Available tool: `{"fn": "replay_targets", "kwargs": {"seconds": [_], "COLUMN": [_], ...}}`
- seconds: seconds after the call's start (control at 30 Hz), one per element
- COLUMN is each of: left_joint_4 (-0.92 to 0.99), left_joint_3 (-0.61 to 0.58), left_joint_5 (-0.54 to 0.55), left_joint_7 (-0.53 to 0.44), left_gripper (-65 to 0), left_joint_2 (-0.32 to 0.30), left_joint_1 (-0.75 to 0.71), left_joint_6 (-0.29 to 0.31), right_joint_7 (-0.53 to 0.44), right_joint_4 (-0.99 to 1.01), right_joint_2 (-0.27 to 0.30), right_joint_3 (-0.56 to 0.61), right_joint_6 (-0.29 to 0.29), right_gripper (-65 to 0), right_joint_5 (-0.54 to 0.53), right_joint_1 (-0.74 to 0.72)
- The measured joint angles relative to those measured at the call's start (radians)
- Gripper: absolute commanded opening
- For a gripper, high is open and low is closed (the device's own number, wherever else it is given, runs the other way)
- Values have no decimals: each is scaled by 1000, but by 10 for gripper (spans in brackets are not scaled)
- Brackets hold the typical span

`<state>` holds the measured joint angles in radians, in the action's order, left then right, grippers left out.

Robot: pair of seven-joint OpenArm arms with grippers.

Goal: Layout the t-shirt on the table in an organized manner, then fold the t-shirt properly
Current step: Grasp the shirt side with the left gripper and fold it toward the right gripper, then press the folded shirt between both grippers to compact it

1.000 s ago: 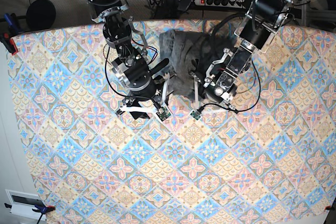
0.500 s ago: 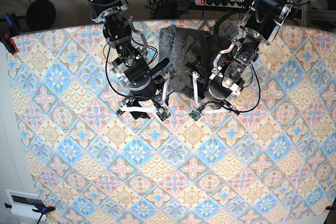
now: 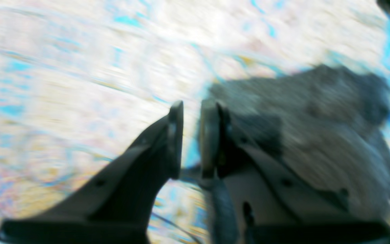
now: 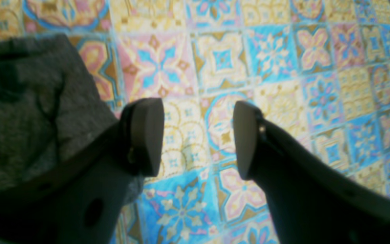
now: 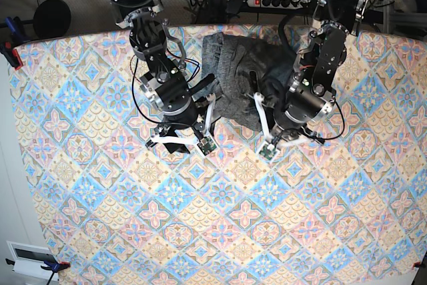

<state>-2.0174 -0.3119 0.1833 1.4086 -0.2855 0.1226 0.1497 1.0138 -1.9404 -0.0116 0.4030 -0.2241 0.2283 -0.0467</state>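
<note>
The dark-grey t-shirt (image 5: 230,71) lies crumpled near the far edge of the patterned table (image 5: 233,218), between my two arms. In the left wrist view it (image 3: 317,112) sits just right of my left gripper (image 3: 191,108). That gripper's jaws stand almost together with a thin slit, and blur hides whether any cloth is pinched. My right gripper (image 4: 198,135) hangs open over bare table (image 4: 283,51) with nothing between its fingers, and the t-shirt (image 4: 29,101) lies beside its left finger. In the base view the left arm (image 5: 303,108) is at the shirt's right edge and the right arm (image 5: 173,95) at its left.
A power strip and cables (image 5: 280,1) run behind the table's far edge. A clamp (image 5: 10,51) grips the left edge. A white device (image 5: 30,258) sits off the near left corner. Patterned cloth stretches wide toward the near side.
In the base view my left arm has swung to the right and turned along the shirt's lower right edge. The right arm has hardly moved.
</note>
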Motion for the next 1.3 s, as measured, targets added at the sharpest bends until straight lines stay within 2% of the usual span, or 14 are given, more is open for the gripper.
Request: {"fn": "replay_targets", "kwargs": {"seconds": [0.1,0.2,0.4,0.6,0.77,0.93,1.1,1.2,1.3], "left_joint_4": [2,2,2,2,1,1,2,2,3], "left_joint_3": [0,-2,-3,-2,-4,-4,-4,-10,-75], "left_joint_5": [97,188,376,586,812,993,1009,937,838], "left_joint_7": [5,6,4,2,4,0,3,-1,-2], "left_gripper": [-560,-560,-560,-560,-560,-560,-560,-560,-560], "left_joint_2": [0,-2,-3,-71,-164,-227,-266,-266,-267], "left_joint_1": [-35,-50,-45,-45,-42,-40,-40,-45,-53], "left_joint_6": [0,0,-2,-5,-8,-5,-8,-7,-6], "right_joint_7": [-17,26,-10,0,3,0,0,0,0], "right_joint_4": [-29,-13,-21,-16,-16,-16,-16,-16,-16], "right_joint_2": [-1,10,4,5,1,0,0,0,0], "right_joint_3": [-1,0,-5,-4,-62,-93,-95,-95,-95], "right_joint_6": [3,-8,0,-1,0,-1,-1,-1,-1], "right_gripper": [-337,-337,-337,-337,-337,-337,-337,-337,-337], "right_joint_5": [3,-5,6,0,1,-1,0,0,0], "right_joint_1": [76,151,116,125,126,124,124,124,124]}}
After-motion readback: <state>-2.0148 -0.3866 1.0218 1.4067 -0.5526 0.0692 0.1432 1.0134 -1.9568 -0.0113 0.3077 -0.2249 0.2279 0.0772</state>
